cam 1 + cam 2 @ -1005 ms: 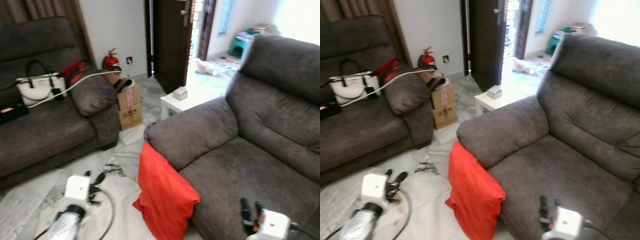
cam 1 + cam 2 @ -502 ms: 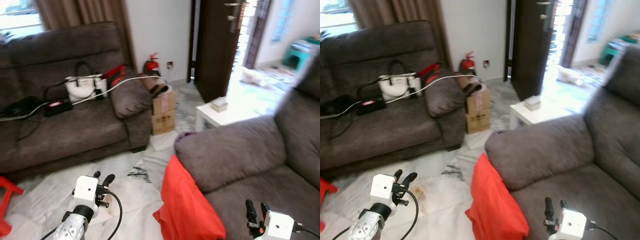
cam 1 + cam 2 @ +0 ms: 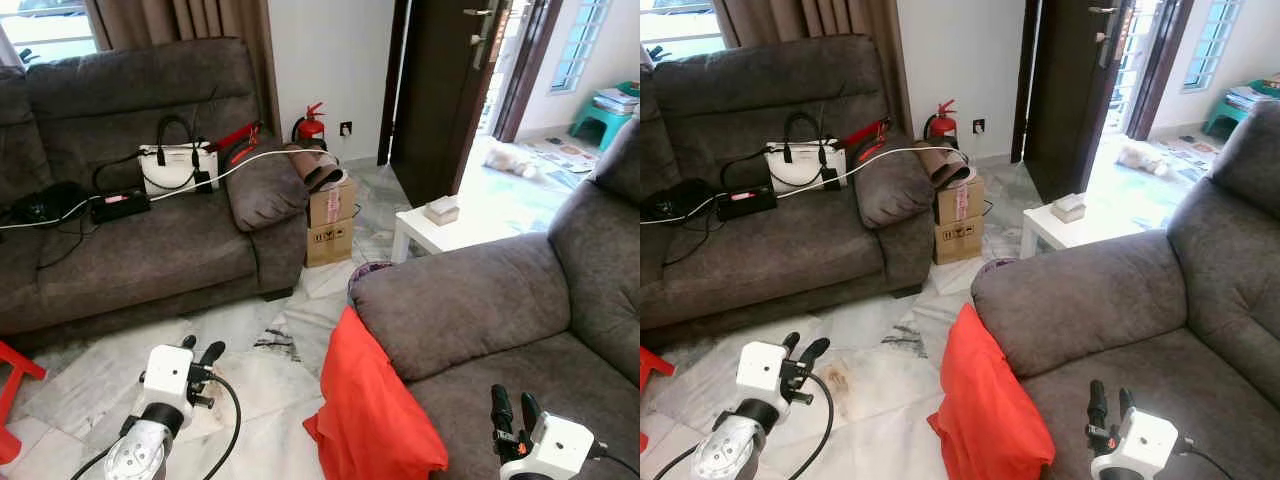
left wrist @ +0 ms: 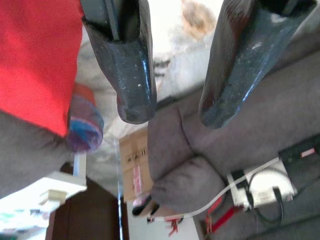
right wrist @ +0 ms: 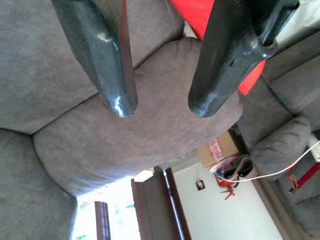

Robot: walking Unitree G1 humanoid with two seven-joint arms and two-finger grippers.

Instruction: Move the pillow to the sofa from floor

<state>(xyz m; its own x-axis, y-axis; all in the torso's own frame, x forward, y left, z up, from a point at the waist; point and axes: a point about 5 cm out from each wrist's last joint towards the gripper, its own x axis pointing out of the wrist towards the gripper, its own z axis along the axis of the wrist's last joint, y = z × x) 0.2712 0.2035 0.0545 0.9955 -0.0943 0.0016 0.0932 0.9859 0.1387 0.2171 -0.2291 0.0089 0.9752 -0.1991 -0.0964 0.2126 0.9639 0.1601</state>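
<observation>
Red pillow (image 3: pixel 372 410), bottom edge cropped

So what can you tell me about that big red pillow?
The red pillow is bright orange-red all over, soft cloth with creases and no pattern. It stands on edge on the pale marble floor, leaning against the armrest side of the grey sofa. Its top corner reaches up to the armrest. Neither gripper touches it.

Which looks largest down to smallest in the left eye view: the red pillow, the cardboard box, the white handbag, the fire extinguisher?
1. Red pillow, though it lies nearest the camera.
2. Cardboard box and white handbag: look alike, unranked.
3. Fire extinguisher, smallest and farthest.
</observation>
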